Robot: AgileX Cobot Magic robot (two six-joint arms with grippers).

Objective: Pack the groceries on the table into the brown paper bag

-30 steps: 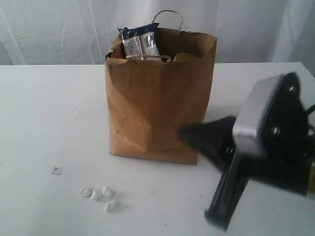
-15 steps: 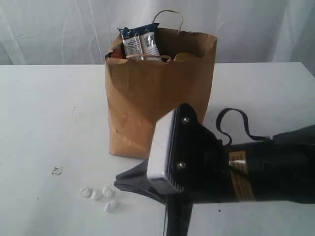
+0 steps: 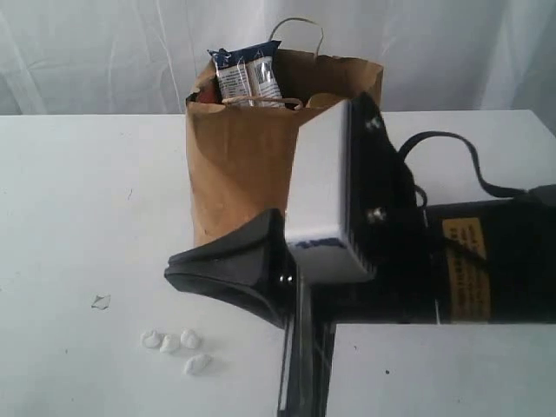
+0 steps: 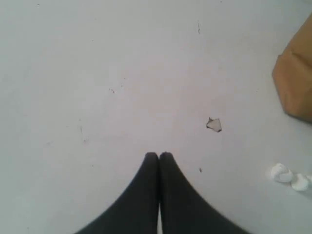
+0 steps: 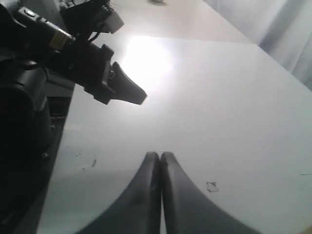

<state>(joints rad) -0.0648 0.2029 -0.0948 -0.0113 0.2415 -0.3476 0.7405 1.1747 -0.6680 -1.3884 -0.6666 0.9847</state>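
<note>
The brown paper bag stands upright at the middle of the table. A long blue-white packet sticks out of its top, and a tan lid shows beside it; a red item shows at the bag's left. My right gripper hangs shut and empty in front of the bag, pointing left, and its arm hides the bag's lower right. In its own wrist view the right gripper is shut over bare tabletop. My left gripper is shut and empty above the table, with the bag's corner off to one side.
Several small white lumps and a paper scrap lie on the table in front of the bag. The scrap and lumps also show in the left wrist view. A white curtain hangs behind the table.
My right arm has swept from the lower right leftward and up across the front of the bag, now covering more of it. The bag and its contents have not moved.
</note>
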